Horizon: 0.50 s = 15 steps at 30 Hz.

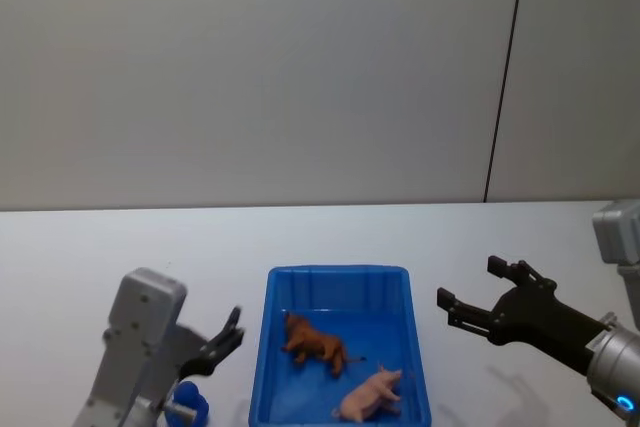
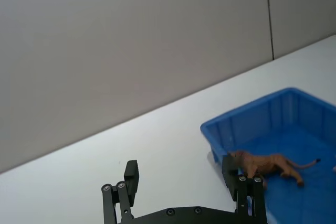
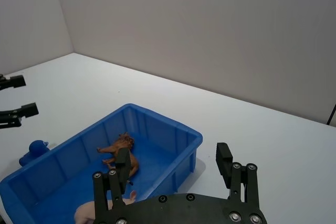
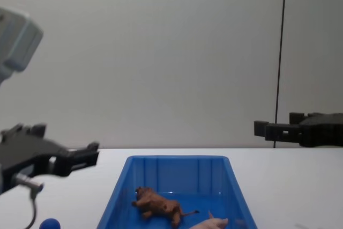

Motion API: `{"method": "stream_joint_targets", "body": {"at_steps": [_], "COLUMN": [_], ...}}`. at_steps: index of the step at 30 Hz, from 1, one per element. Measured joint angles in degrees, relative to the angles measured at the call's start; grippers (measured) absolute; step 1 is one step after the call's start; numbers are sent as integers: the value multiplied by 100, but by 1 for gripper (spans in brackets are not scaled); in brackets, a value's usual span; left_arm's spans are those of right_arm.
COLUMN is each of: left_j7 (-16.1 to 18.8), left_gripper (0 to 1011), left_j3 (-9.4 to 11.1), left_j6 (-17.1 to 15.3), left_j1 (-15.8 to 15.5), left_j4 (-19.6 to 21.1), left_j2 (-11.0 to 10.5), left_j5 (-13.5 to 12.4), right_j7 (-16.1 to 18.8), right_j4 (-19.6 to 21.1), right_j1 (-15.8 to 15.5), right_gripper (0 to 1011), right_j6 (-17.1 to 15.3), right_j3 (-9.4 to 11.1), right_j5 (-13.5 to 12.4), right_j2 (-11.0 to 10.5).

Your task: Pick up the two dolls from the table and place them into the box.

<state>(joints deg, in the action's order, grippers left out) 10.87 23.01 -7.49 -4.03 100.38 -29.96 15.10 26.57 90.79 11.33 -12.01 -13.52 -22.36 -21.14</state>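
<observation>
A white table is meeting a grey wall. The left gripper is hovering open and empty; the lion doll and pig doll are lying inside the box; the right gripper is hovering open, empty.

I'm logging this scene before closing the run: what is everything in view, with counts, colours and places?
box: one, bright blue, on the table, near centre.
lion doll: one, brown, inside the box, left part.
pig doll: one, pale pink, inside the box, right of the lion and nearer the robot.
small blue toy: one, blue, on the table left of the box.
table: one, white.
wall: one, grey, behind the table, with a dark vertical seam on the right.
left gripper: one, black, open, raised left of the box.
right gripper: one, black, open, raised right of the box.
</observation>
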Motion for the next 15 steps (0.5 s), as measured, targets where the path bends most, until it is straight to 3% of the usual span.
{"method": "stream_joint_targets", "body": {"at_steps": [8,15], "left_j7": [283,247], "left_gripper": [1002,1002], "left_j3": [-59,-72], "left_j6": [-92,-109], "left_j1": [349,506], "left_j4": [-2,-143], "left_j2": [-168,-211], "left_j5": [326,503], "right_j7": [-2,-3], "right_j4": [20,27], "right_j1": [-18,-27], "right_gripper": [1001,1001], "right_j6": [17,25], "right_j3": [8,12], "right_j5": [-9,-14], "right_j2": [-17,-26]}}
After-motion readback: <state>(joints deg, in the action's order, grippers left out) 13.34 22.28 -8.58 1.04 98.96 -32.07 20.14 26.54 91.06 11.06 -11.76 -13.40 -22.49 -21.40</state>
